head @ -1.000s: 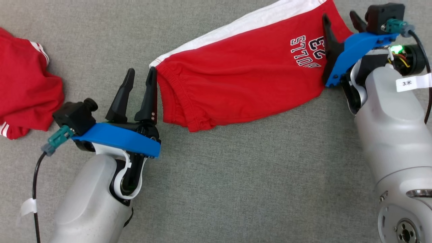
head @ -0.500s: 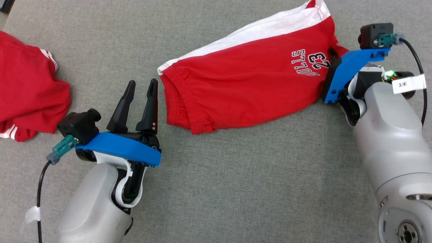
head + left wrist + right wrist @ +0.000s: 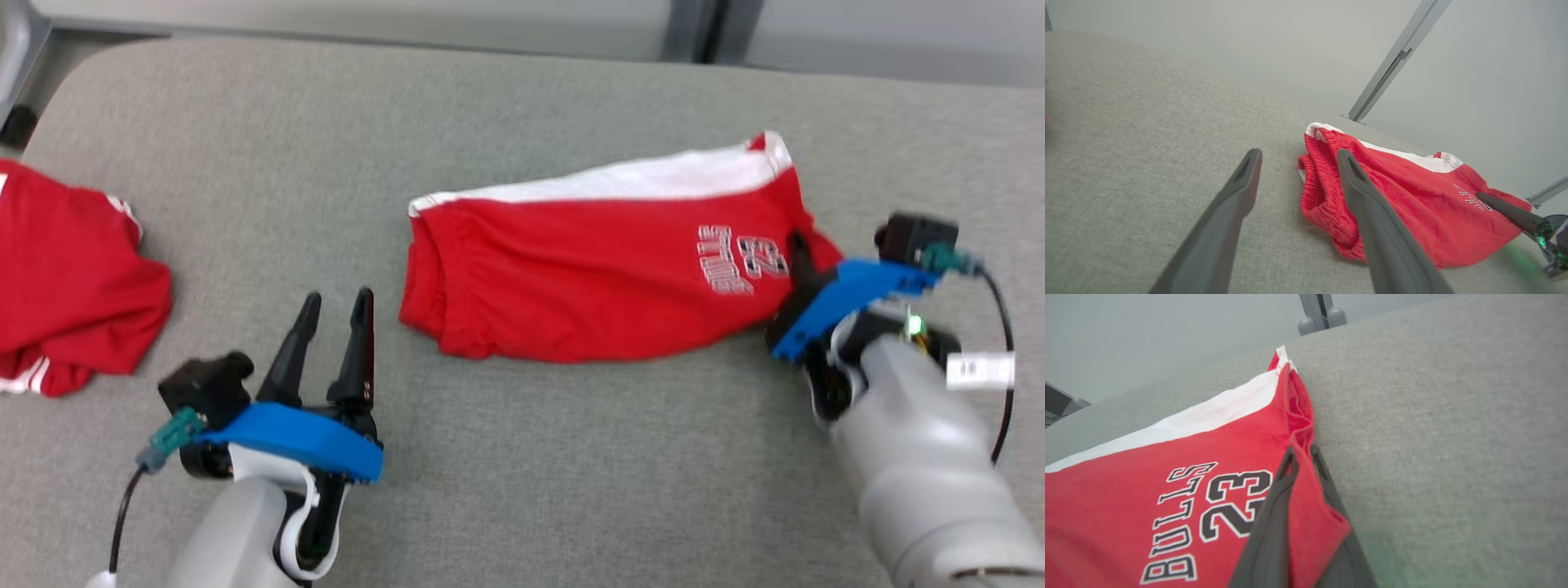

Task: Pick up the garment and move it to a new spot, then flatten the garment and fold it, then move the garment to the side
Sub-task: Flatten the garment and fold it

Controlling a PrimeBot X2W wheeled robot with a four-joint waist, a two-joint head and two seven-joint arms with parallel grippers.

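We see the garment, red shorts with a white stripe along the far edge and "BULLS 23" printed in black with a white outline near one hem. It lies fairly flat on the grey padded surface, at about one o'clock from the middle of the head view. The gathered, rumpled elastic waistband points to nine o'clock and the leg hems to three o'clock. Our right gripper is clenched on a fold of the hem corner at the three o'clock end, red cloth pinched between its two fingers. Our left gripper stands released, fingers apart, at seven o'clock of the garment, just beside the waistband and not touching it. A second red garment lies crumpled at nine o'clock, well apart
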